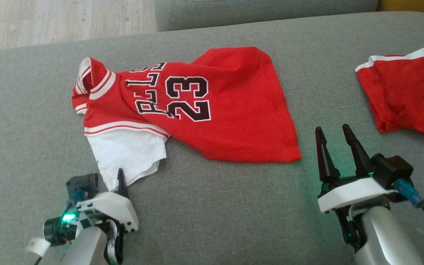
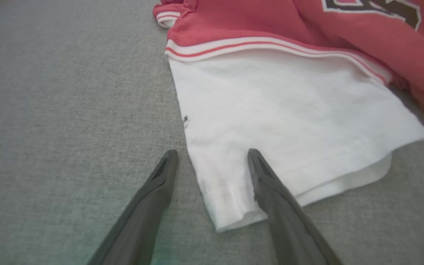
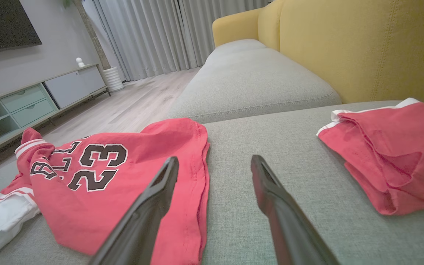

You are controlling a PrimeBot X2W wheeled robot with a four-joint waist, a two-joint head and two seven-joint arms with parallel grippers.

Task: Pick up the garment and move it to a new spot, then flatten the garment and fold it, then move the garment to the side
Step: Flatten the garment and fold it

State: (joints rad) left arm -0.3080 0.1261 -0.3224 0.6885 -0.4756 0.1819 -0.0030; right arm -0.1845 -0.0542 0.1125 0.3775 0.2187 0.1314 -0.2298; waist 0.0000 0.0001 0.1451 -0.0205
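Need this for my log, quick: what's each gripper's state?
Left gripper: open, empty, straddling the white sleeve edge.
Right gripper: open, empty, over the cushion.

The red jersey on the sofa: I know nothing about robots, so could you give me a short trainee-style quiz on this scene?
1. True or false: the left gripper is shut on the jersey.
2. Which number is printed on the jersey? A 32, B 23, C 45.
3. Fill in: the sleeve by the left gripper is ____ in colour.
Key: 1 false: its jaws stand open, astride the sleeve's edge, one finger over the sleeve and one over the grey cushion. 2 B. 3 white.
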